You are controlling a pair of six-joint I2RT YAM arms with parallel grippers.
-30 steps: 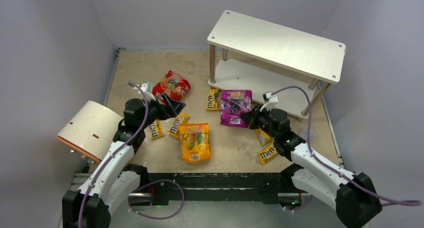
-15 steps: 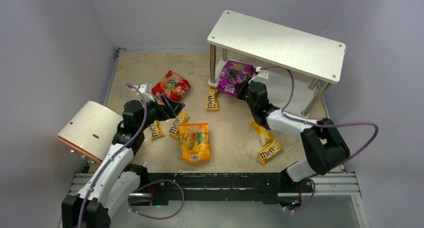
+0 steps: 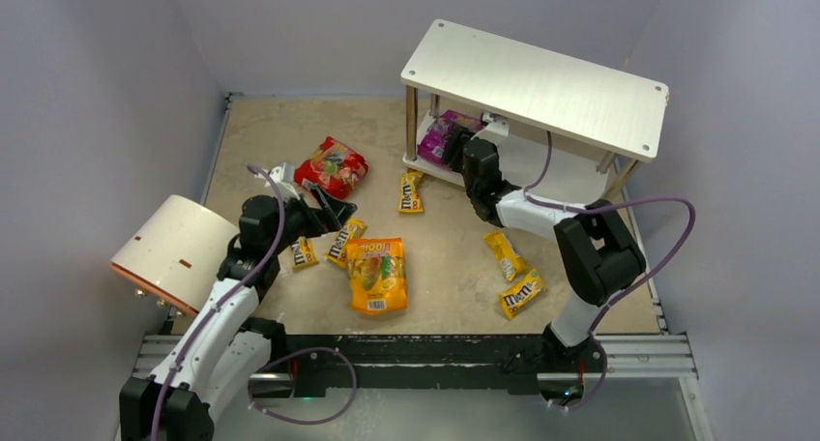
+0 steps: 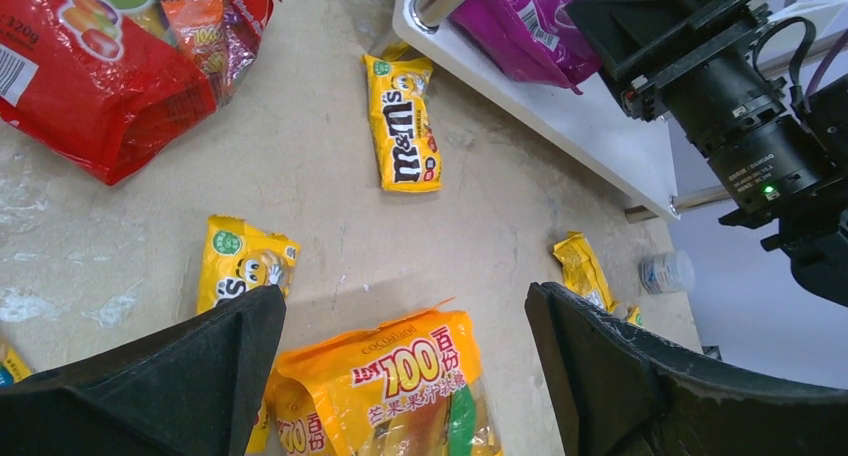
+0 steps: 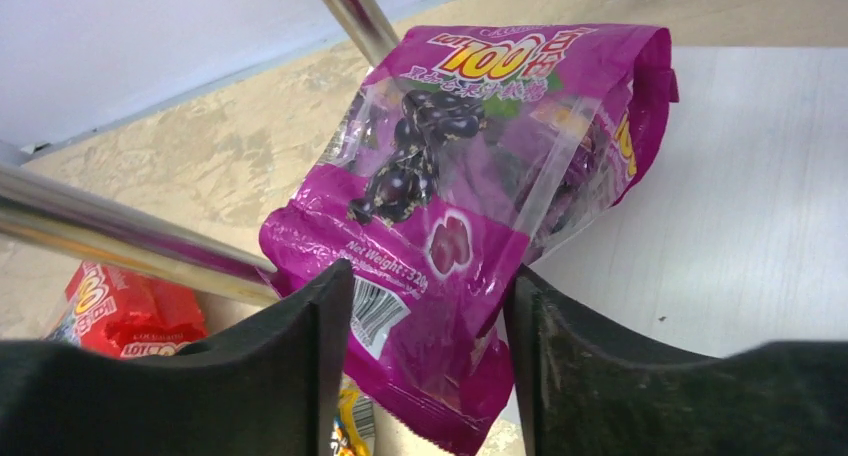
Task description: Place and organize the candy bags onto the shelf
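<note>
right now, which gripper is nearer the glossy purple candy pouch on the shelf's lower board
Right. The right gripper sits at the glossy purple pouch's near end; the left gripper is far off, above the glossy orange pouch.

The two-tier pale shelf [image 3: 537,83] stands at two o'clock on the table [image 3: 280,132]. The glossy purple pouch [image 5: 470,176] lies tilted on the left end of its lower board, one end just inside the edge. The red pouch [image 3: 332,166] lies at ten o'clock and the orange pouch [image 3: 377,274] lies face up at seven. Of the five yellow M&M's packets [image 3: 411,191], one lies near the middle, two at eight o'clock and two at four.
</note>
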